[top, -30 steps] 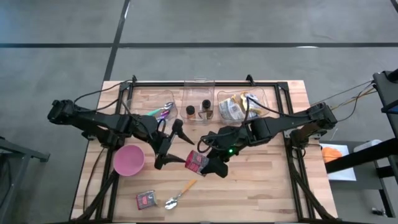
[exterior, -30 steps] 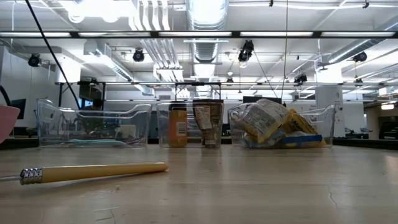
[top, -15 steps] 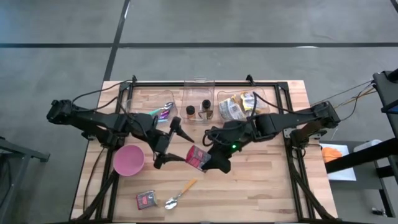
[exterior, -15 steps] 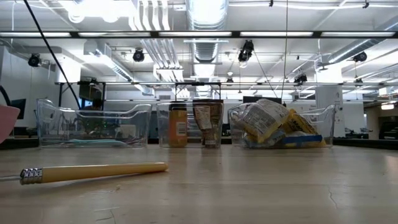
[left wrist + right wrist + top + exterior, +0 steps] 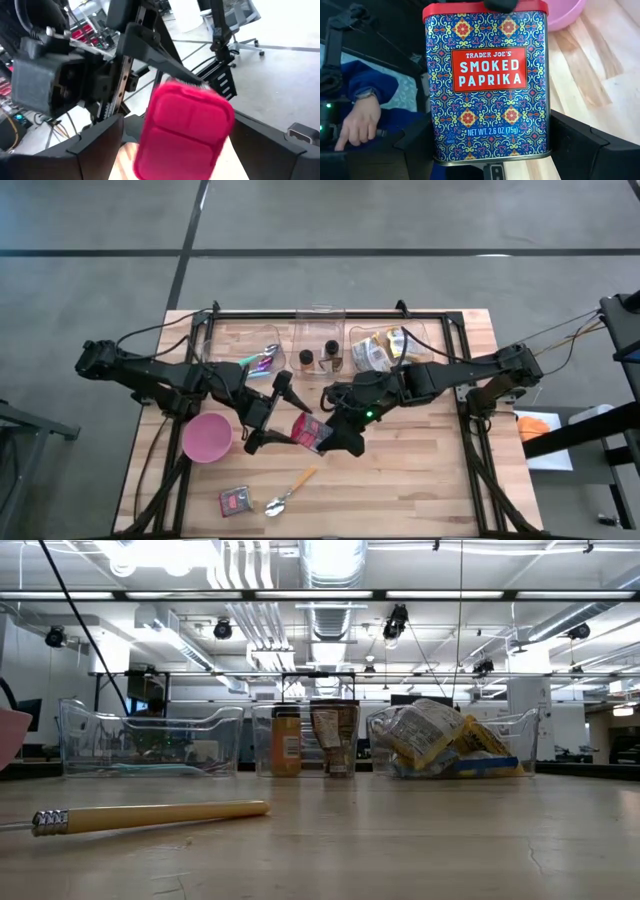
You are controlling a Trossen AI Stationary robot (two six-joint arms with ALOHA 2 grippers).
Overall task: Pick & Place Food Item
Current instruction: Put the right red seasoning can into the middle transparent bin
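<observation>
Drifting up over the last second: the paprika tin [image 5: 311,432], clamped by the right gripper [image 5: 330,436], now sits between the spread fingers of the left gripper [image 5: 268,416]. Left jaws released, not touching yet. Tin held above mid-table, right of the pink bowl [image 5: 206,437]. Reads as a handover setting up; left must close before right lets go.
</observation>
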